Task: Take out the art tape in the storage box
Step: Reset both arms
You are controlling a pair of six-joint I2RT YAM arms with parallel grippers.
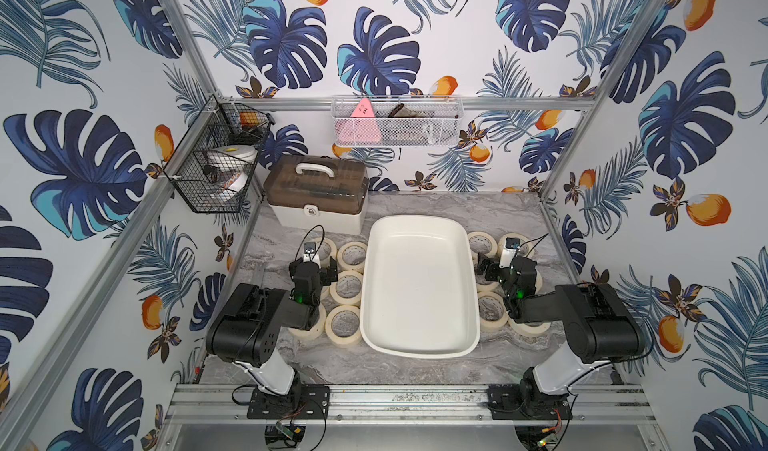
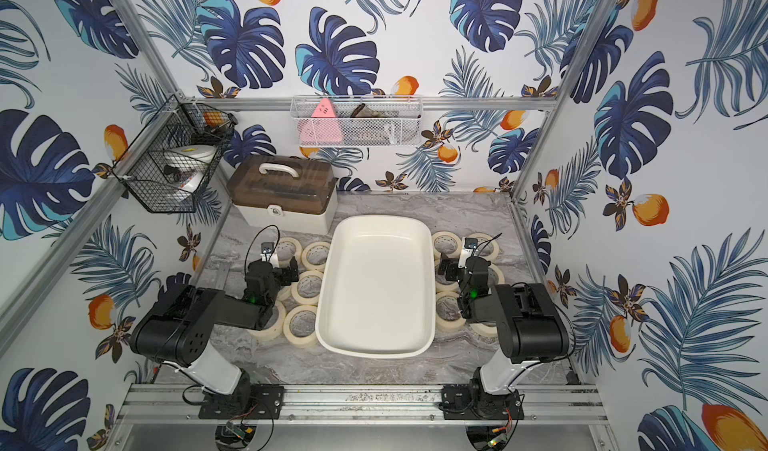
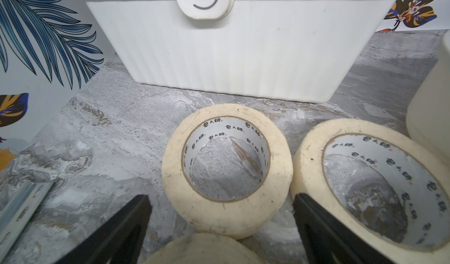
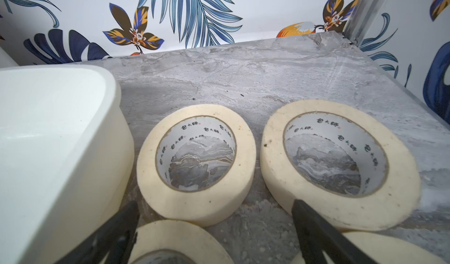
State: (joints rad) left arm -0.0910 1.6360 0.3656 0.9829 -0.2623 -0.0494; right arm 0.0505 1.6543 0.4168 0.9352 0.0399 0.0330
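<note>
tape rolls (image 1: 351, 256) flank storage box (image 1: 419, 347); case (image 1: 316, 195) behind.

I've free room inside the storage box (image 1: 419, 286) and on the front counter (image 1: 415, 363); tape rolls (image 3: 171, 167) crowd both sides, brown-lidded case (image 1: 316, 191) back-left.

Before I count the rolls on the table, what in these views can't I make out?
1. Roll count: in both top views the left arm and right arm cover some rolls.
2. Case contents: in the top views the brown lid shows only dark shapes.
3. Basket items: too small behind the mesh in the top views.
4. Nearest roll in the left wrist view: cut off by the picture edge.
</note>
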